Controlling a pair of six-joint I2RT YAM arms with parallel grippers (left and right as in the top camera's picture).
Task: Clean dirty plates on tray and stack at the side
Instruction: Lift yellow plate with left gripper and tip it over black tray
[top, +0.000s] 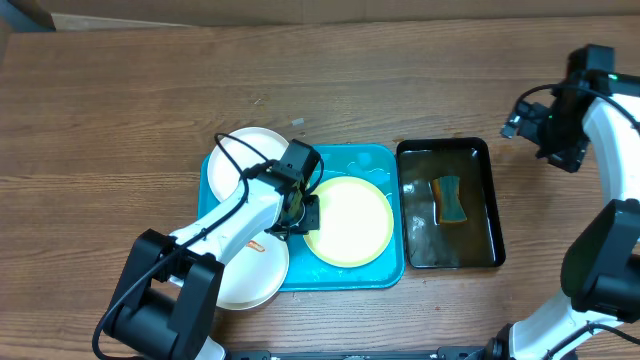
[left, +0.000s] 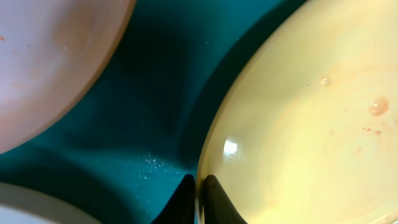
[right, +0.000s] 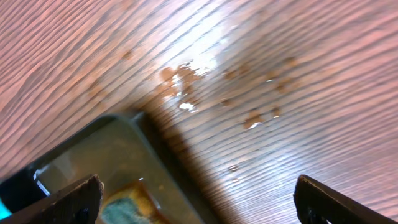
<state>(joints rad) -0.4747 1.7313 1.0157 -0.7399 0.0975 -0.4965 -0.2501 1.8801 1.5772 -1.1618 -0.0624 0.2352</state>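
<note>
Left claw (left: 199, 186) is pinched on the rim of the yellow plate (left: 298, 124). One finger sits inside the lip and one outside it, over the blue tray (left: 155, 93) floor, with barely a gap between them. I read that as gripping the rim. Overhead agrees: the claw is at that plate's left edge, about mid-tray. The plate lies in the tray's right half, to the claw's right, and I can't tell whether it is lifted at all.

Other plates:
- Upper white plate (top: 240, 160) is up and left of the left claw, just beside it.
- Lower white plate (top: 250, 275) is down and left of it, overhanging the tray rim. It has a small orange smear near the arm.

Right claw (right: 199, 196) is wide open and empty, over bare table (right: 267, 74) with wet spots, well apart from the plates. In its wrist view the corner of the black tray (right: 93, 155) and the sponge (right: 130, 205) sit low and to the left.

Handling, as a judgement:
- The plate is thin plastic, so light and not fragile.
- It is probably stiff enough to lift by one edge, but it will likely sag or pivot in a single-point pinch.
- The surface is glossy, with a droplet and faint orange specks on it, and there are water beads on the tray floor. Expect it to be slippery.
- The rim is the only real purchase, so take a deep bite over the lip and keep the plate level.
</note>
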